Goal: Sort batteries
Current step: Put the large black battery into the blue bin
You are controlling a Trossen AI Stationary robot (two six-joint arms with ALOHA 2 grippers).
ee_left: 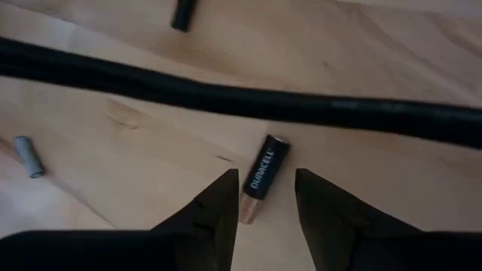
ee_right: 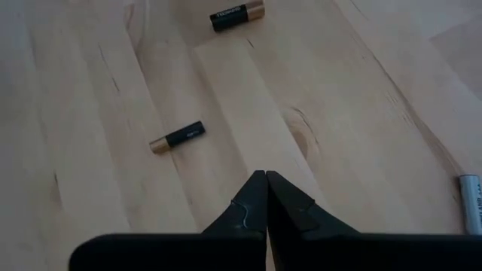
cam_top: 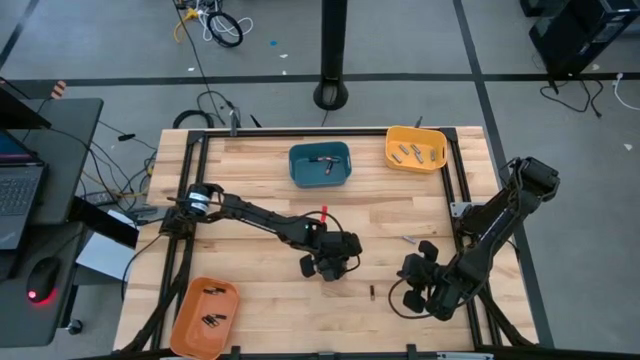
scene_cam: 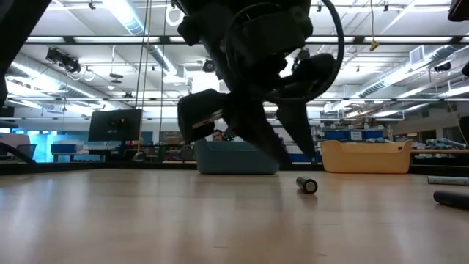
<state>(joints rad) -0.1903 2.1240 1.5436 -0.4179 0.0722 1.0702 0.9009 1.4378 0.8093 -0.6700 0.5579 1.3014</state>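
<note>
Wooden table (cam_top: 270,180), blue bin (cam_top: 320,165) at the far edge as landmark. Nearer than the bin, left gripper (ee_left: 260,214) down low at mid-table, jaws apart, straddling a black-and-copper battery (ee_left: 260,177) lying flat on the wood. Right gripper (ee_right: 265,197) off to the bin's near right, jaws pressed together, holding nothing. Two more batteries (ee_right: 177,137) loose on the wood before it.

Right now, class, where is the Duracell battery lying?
In the left wrist view, the Duracell battery lies on the wooden table, between the left gripper's open fingers, near a black cable.

Left hand (ee_left: 263,214) spread, mid-table; right hand (ee_right: 265,197) closed.
</note>
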